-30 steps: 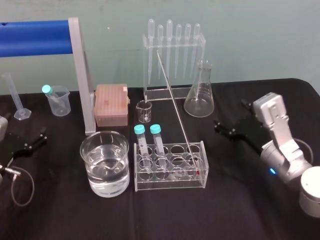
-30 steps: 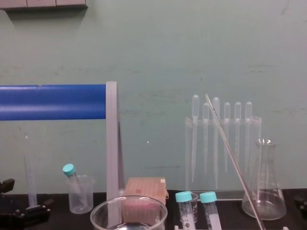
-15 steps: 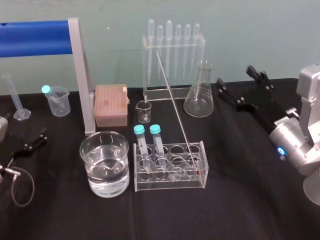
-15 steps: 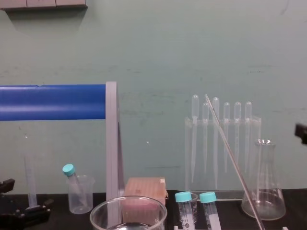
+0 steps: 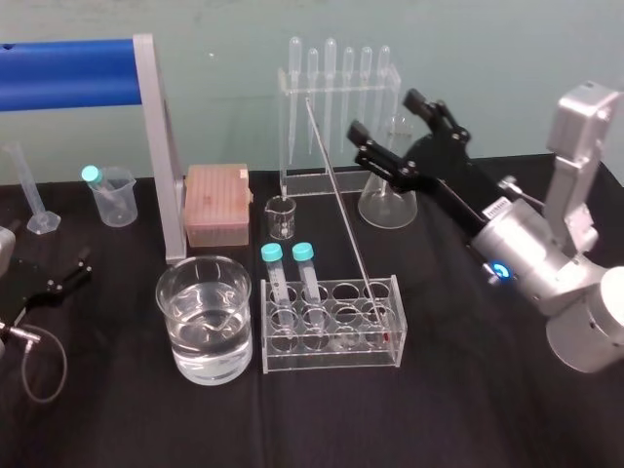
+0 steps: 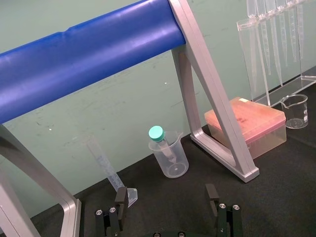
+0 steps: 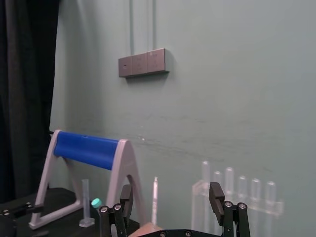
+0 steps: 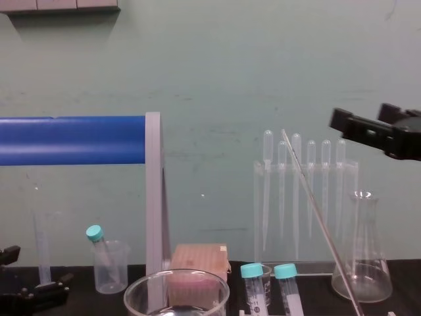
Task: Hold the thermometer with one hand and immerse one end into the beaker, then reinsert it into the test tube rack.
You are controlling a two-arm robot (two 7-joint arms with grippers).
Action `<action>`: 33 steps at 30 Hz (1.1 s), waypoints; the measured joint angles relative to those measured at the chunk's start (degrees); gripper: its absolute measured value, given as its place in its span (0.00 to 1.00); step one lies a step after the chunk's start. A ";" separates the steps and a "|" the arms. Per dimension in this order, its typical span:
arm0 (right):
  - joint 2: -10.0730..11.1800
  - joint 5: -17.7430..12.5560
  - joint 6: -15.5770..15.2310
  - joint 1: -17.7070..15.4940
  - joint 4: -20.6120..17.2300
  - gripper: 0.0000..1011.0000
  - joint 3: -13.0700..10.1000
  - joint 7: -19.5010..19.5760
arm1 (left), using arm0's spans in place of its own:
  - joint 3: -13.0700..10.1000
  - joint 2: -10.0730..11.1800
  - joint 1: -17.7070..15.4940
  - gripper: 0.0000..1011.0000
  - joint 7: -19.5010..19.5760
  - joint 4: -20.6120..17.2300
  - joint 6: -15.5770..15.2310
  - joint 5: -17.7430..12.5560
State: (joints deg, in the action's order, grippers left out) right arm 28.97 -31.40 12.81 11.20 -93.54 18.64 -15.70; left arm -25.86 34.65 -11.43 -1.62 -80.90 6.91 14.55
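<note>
Right gripper (image 5: 385, 115): one, raised above the table on its silver arm with the blue ring lit. Its two black fingers are spread wide apart with nothing between them. It hangs in front of the conical flask and points toward the pipette stand.
Right gripper, other views: high at the right edge in the chest view (image 8: 359, 113). In its own wrist view (image 7: 171, 195) the top of the thermometer (image 7: 155, 197) shows in the gap between the fingers, farther off and not touched.
Thermometer (image 5: 336, 185): one, standing in the test tube rack (image 5: 331, 356). Its lower end sits in a hole at the rack's right rear. It leans back and to the left, and its top lies across the pipettes. In the chest view (image 8: 319, 217) it slants from beside the flask up to the pipette tops.
Beaker (image 5: 175, 292): one, wide and clear, partly filled with water. It stands just left of the rack, well apart from the right gripper. Its rim shows low in the chest view (image 8: 176, 280).
Capped tubes: three with teal caps. Two (image 5: 273, 255) stand at the rack's left end, and one (image 5: 91, 175) leans in the small plastic beaker (image 5: 117, 200).
Pipettes (image 5: 331, 88): six, hanging in the clear stand at the back.
Conical flask (image 5: 390, 200): one, partly behind the right gripper.
Small glass beaker (image 5: 281, 216): one, behind the rack.
Pink box (image 5: 216, 203): one, beside the blue-bar frame (image 5: 68, 73).
Left gripper (image 5: 58, 283): one, low at the table's left edge, fingers spread and empty in its wrist view (image 6: 166, 197).
</note>
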 joint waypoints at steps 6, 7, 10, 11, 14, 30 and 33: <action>-2.39 1.41 -5.10 2.61 0.54 0.99 1.52 0.95 | 0.00 0.00 0.00 1.00 0.00 0.00 0.00 0.00; -2.93 1.99 -6.56 3.04 0.54 0.99 1.80 1.73 | 0.00 0.00 0.00 1.00 0.00 0.00 0.00 0.00; -3.57 2.67 -8.73 3.53 0.53 0.99 2.12 2.73 | 0.00 0.00 0.00 1.00 0.00 0.00 0.00 0.00; -3.91 3.17 -10.26 3.83 0.51 0.99 2.35 3.32 | 0.00 0.00 0.00 1.00 0.00 0.00 0.00 0.00; -4.39 4.02 -12.76 4.47 0.70 0.99 2.87 3.76 | 0.00 0.00 0.00 1.00 0.00 0.00 0.00 0.00; -6.21 4.37 -19.88 5.04 2.98 0.99 2.43 2.16 | 0.00 0.00 0.00 1.00 0.00 0.00 0.00 0.00; -6.76 2.93 -21.80 4.93 3.97 0.99 1.52 1.07 | 0.00 0.00 0.00 1.00 0.00 0.00 0.00 0.00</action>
State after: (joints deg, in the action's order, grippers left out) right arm 22.20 -28.47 -8.98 16.13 -89.57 20.16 -14.62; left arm -25.86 34.65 -11.43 -1.62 -80.90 6.91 14.55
